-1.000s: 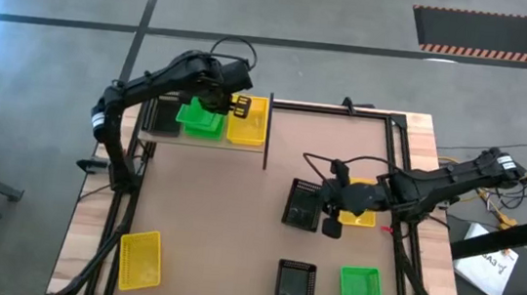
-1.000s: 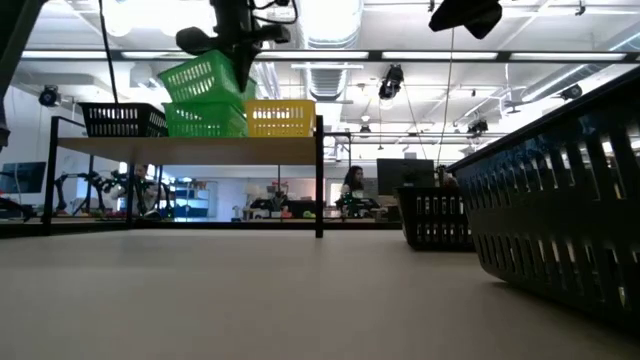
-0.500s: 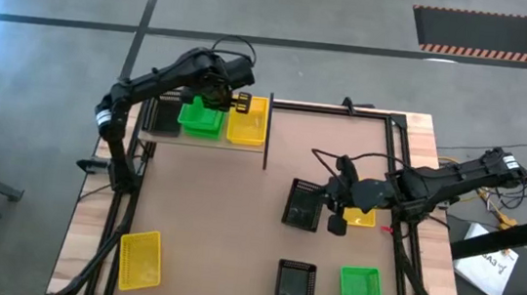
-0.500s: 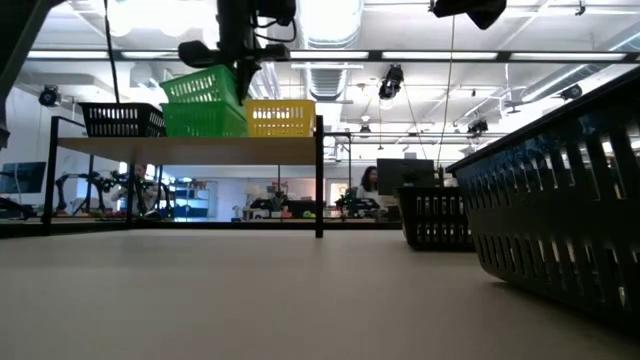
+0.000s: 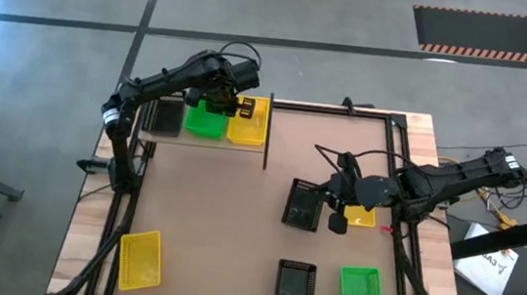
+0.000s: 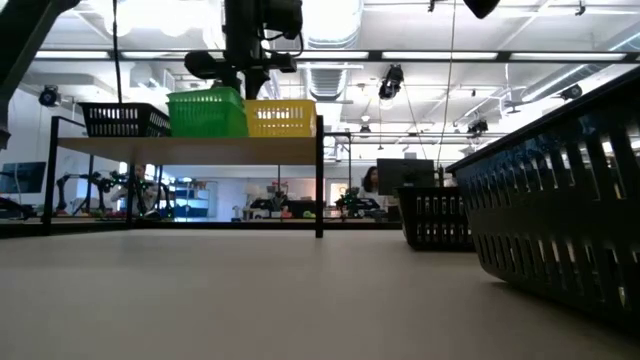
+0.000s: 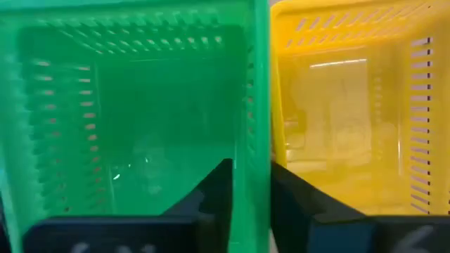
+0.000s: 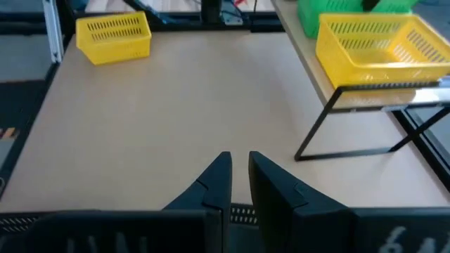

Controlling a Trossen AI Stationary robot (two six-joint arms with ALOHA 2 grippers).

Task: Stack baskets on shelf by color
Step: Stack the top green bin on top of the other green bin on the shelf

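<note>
Left pincer straddles the green basket wall, fingers slightly parted, grip uncertain; yellow basket touching at 3 o'clock.

Overhead, table-level, two wrist cameras — all share the shelf.

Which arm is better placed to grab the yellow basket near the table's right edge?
Right. The right gripper hangs just beside that yellow basket, while the left gripper is far off at the shelf, over the green basket.
</note>
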